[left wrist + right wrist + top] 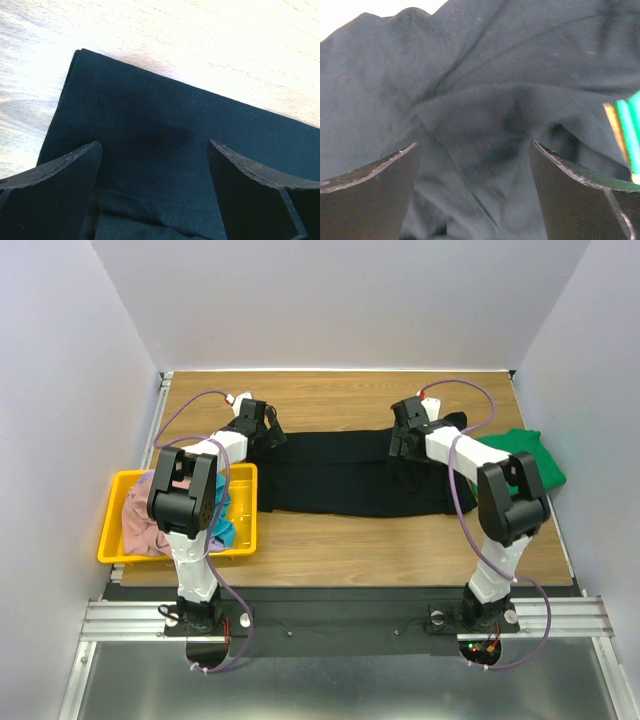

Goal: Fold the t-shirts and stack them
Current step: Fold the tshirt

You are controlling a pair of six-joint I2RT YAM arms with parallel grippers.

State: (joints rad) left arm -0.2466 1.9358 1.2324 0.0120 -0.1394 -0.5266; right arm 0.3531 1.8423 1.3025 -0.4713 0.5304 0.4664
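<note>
From above, the large black cloth t-shirt (355,478) lies as a wide folded band across the middle of the brown wooden table (350,540). The left gripper (258,426) is at its far left end and the right gripper (408,437) near its far right end. A green cloth t-shirt (527,454) lies just beyond the black one's right end. At the table's left, the yellow plastic bin (128,476) holds a crumpled dusty-pink t-shirt (140,525) and a teal t-shirt (228,530), partly hidden by the left arm.

In the left wrist view, the fingers (60,195) stand wide apart over a flat, hemmed corner of the black t-shirt, clamping nothing.

In the right wrist view, the fingers (370,200) are likewise spread, with rumpled black cloth between them and a green sliver at the right edge.
</note>
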